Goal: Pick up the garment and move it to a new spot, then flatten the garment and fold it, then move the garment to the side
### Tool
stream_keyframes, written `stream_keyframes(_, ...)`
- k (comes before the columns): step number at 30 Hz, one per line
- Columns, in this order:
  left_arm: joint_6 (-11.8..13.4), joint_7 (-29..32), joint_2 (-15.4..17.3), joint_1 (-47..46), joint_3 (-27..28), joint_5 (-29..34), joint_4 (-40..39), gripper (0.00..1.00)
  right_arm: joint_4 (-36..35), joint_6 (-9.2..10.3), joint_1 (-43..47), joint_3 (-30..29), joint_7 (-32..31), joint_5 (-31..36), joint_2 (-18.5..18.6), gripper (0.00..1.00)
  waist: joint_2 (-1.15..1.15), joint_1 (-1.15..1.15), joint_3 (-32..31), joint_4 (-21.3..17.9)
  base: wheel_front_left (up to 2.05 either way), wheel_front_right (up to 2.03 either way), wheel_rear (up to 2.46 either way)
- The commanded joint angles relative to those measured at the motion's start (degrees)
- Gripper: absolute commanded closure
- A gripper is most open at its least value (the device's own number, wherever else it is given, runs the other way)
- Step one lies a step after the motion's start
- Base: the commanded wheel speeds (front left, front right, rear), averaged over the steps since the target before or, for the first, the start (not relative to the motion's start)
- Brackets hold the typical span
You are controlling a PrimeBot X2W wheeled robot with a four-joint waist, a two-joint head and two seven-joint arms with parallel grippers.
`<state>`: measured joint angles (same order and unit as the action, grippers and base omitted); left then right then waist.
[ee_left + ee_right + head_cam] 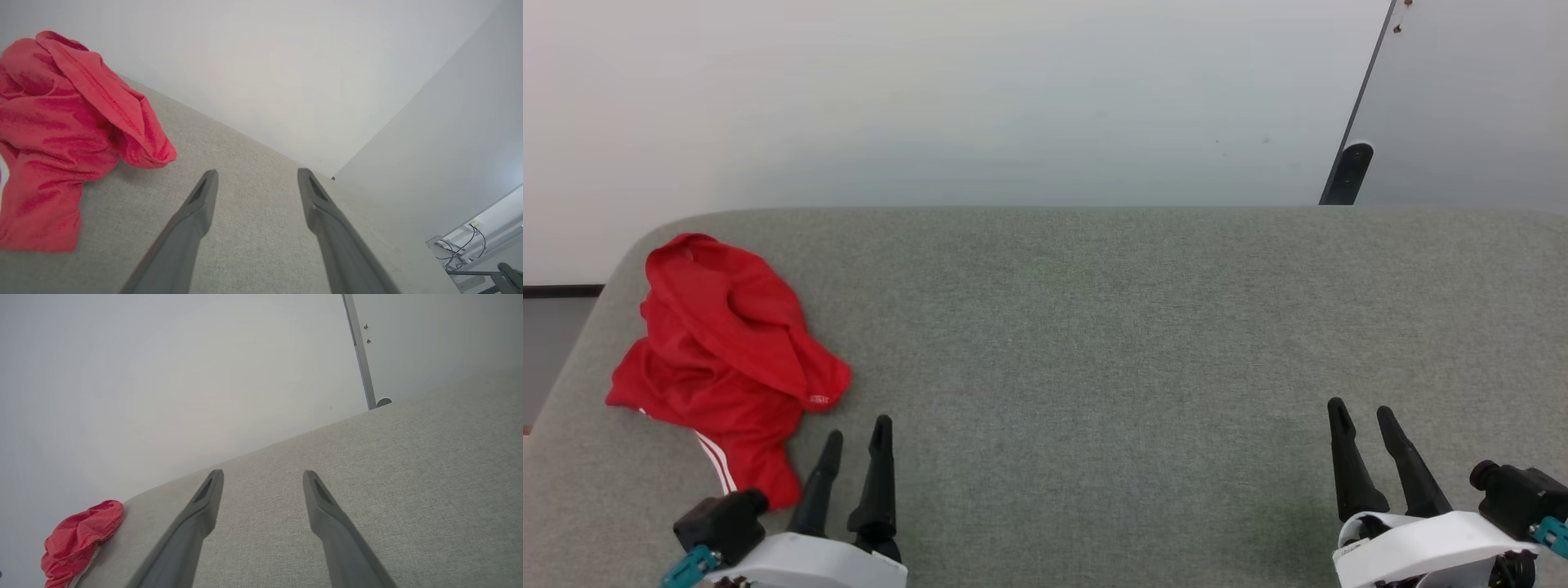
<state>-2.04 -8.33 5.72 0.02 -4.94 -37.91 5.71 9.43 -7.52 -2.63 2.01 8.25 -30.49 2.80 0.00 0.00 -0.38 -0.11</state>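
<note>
At the lower left of the head view we hold our left fingers (pixel 878 474) spread apart and empty over the grey bench (pixel 1094 343). At the lower right, our right fingers (pixel 1349 461) stand parted too, gripping nothing. Just up and left of the left fingers, the garment (pixel 727 343) lies crumpled in a red heap, white stripes showing, near the bench's left edge. Beyond the bench rises a pale wall (pixel 931 98).
</note>
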Motion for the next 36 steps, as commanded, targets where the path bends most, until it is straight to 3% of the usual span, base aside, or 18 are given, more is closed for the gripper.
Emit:
stream_keyframes(1,0.17,-0.55,0.25,-0.24,0.33,2.58,-1.22,0.00,-0.71,0.03,0.31,-0.04,0.62,2.03,0.02,0.00,0.00,0.00,-0.04,0.05,0.00,0.00,0.00)
stream_keyframes(17,0.77,-2.77,-0.40,1.46,1.81,17.06,-5.68,0.00,-1.01,0.04,0.61,0.52,2.88,12.78,0.05,0.00,0.00,0.00,-0.58,0.03,0.00,0.00,0.00)
stream_keyframes(36,0.13,-4.91,-1.09,3.00,2.13,26.30,-6.64,0.00,-1.39,0.05,2.02,1.47,5.01,21.72,0.09,0.00,0.00,0.00,-1.89,1.05,0.00,0.00,0.00)
